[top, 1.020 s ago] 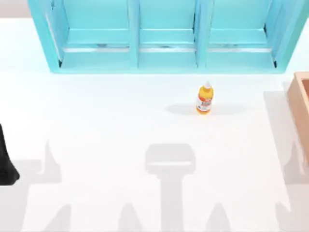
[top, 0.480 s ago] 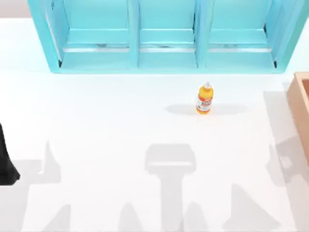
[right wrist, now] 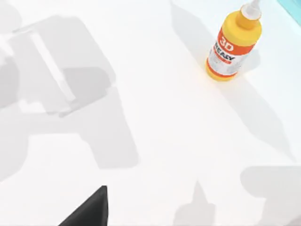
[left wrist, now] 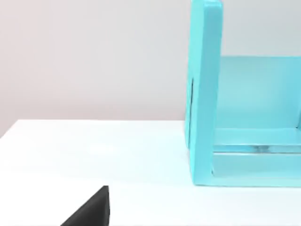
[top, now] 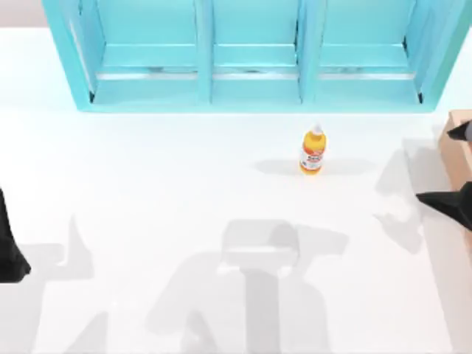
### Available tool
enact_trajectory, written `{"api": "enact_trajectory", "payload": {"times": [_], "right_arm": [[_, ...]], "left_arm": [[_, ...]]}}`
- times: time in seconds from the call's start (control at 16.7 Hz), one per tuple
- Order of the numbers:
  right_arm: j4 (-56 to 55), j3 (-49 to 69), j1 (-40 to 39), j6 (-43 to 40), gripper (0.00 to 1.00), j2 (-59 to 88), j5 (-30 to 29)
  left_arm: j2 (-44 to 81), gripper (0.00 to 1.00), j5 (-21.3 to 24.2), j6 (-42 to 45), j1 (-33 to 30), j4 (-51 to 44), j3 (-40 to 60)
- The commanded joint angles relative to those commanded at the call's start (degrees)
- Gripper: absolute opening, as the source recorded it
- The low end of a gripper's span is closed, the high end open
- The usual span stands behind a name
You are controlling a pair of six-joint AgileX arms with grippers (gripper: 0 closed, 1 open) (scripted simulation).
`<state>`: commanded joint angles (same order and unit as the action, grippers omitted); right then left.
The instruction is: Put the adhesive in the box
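At right frame edge, right tool (top: 461, 166) enters over the box (top: 451, 151), grip state unclear; open tabletop (top: 184, 192) surrounds upright orange adhesive (top: 313, 150), white-capped.

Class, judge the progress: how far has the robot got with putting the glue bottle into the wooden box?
Nothing is done yet: the adhesive stands upright on the table, untouched. In hand: the right tool is at the table's right edge, over the box. Left: reach, grasp, carry, release. The left arm sits parked.
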<state>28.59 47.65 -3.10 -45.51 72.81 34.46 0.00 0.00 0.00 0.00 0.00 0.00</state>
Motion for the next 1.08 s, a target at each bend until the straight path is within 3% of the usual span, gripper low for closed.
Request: {"api": "enact_trajectory", "payload": {"times": [0.6,0.84,1.08], "right_arm": [[17.12,36.95,2.74,-33.98,1.00,50.72,24.30],[19.51,46.08,3.85,-42.04,1.00,61.56,30.00],[19.91,48.29,4.16,-43.98,1.00,64.06,31.38]], "left_arm": [[0.00,1.00,0.00,0.00,0.00,0.00,0.00],[0.00,1.00,0.00,0.00,0.00,0.00,0.00],[0.00,1.00,0.00,0.00,0.00,0.00,0.00]]}}
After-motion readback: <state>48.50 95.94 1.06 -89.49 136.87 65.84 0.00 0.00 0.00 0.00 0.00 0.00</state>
